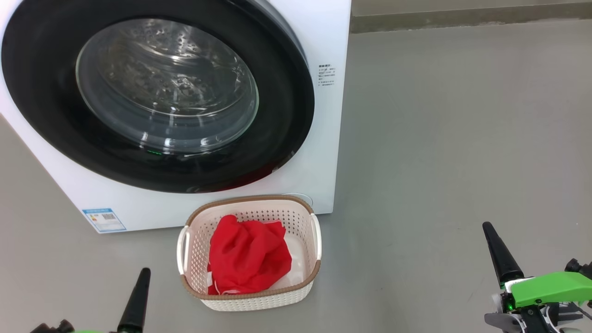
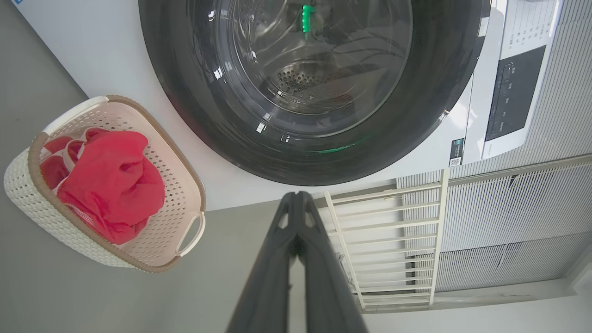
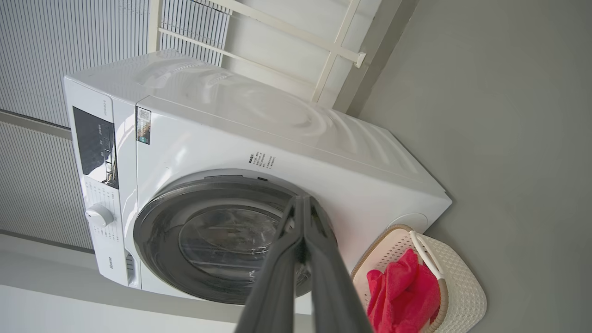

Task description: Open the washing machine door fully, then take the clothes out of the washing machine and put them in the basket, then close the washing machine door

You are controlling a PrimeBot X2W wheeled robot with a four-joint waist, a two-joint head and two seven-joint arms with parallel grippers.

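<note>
The washing machine (image 1: 326, 138) stands ahead with its black-rimmed door (image 1: 286, 115) lying shut against the front; bare steel drum shows through the glass. On the floor in front sits the basket (image 1: 311, 282), holding the red clothes (image 1: 247, 259). My left gripper (image 1: 138, 296) is shut and empty at the lower left, short of the basket. At the lower right my right gripper (image 1: 497, 249) is shut too, well away from it. The left wrist view shows the left gripper (image 2: 296, 196) below the door (image 2: 185, 92), with the basket (image 2: 27, 203) and clothes (image 2: 111, 180) beside it. The right wrist view shows the right gripper (image 3: 303, 199), door (image 3: 152, 231), basket (image 3: 462, 282) and clothes (image 3: 402, 291).
Bare grey floor (image 1: 462, 138) spreads right of the machine up to a low kerb (image 1: 462, 18). A white railing (image 2: 388, 240) and a ribbed wall (image 2: 508, 208) stand behind the machine. The control panel (image 3: 95, 148) and dial (image 3: 99, 215) are on its front top.
</note>
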